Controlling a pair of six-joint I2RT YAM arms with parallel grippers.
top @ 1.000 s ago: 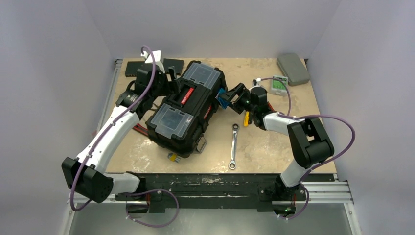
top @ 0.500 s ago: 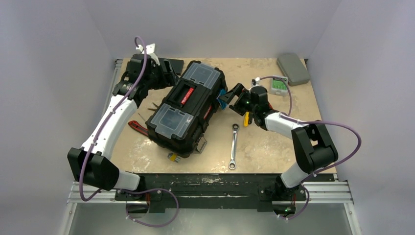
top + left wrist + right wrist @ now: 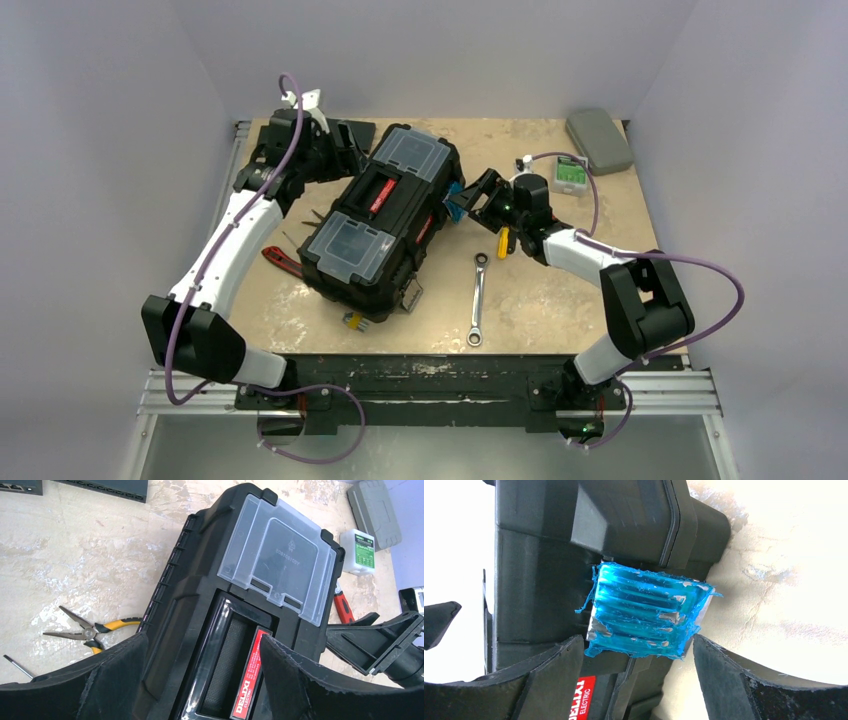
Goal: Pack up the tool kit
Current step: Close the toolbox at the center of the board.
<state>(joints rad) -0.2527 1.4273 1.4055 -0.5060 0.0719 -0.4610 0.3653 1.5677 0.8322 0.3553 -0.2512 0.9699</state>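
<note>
The toolbox point(image 3: 385, 220) lies shut and slantwise on the left-centre of your worktop point(image 3: 560, 290), its handle point(image 3: 380, 197) with the red label folded flat between the two clear lids point(image 3: 345, 243). On its right-hand side sits a blue latch point(image 3: 646, 612), scuffed and ragged at the edges. Your right gripper point(image 3: 639, 680) is spread wide with one finger on either side of that latch, low against the box wall; it grips nothing, and you cannot tell whether the fingers point(image 3: 729, 680) touch the latch. Your left gripper point(image 3: 200, 645) hangs in the air just left of the far half of the toolbox, also wide, its fingers pointing toward the box and holding nothing. Just left of the box you have yellow-handled pliers point(image 3: 87, 630) lying with the jaws apart on the worktop, and a red-handled tool point(image 3: 283, 262) nearer the front. To the right of the box a wrench point(image 3: 477, 298) lies lengthwise, well apart from it. Farther out, a white container with a green label point(image 3: 570, 173) stands behind the right gripper, a grey case point(image 3: 598, 140) sits in the far right corner, and flat black boxes point(image 3: 107, 487) lie along the far left edge.
</note>
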